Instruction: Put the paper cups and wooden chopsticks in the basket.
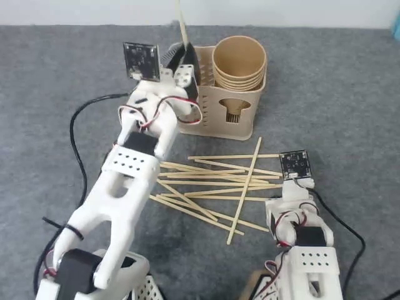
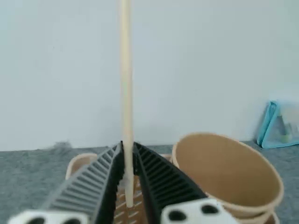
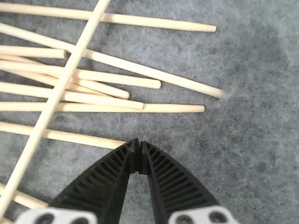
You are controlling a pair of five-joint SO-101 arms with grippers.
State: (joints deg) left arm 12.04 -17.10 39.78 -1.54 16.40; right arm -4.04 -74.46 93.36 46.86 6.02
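Observation:
A beige basket [image 1: 236, 103] stands at the back of the grey mat, with a stack of paper cups [image 1: 240, 62] in its right compartment. My left gripper [image 1: 185, 57] sits over the basket's left compartment, shut on one wooden chopstick [image 1: 182, 26] that stands upright. In the left wrist view that chopstick [image 2: 124, 84] rises between the black fingers [image 2: 154, 172], beside the cups [image 2: 229, 175]. Several loose chopsticks [image 1: 215, 184] lie crossed on the mat in front of the basket. My right gripper [image 3: 138, 161] is shut and holds nothing, just above the mat at the pile's near right edge [image 3: 93, 100].
The left arm [image 1: 134, 172] stretches from the near left across to the basket. The right arm's base [image 1: 303, 250] sits at the near right. A blue object [image 2: 279, 126] lies far off at the right. Bare grey mat lies right of the pile.

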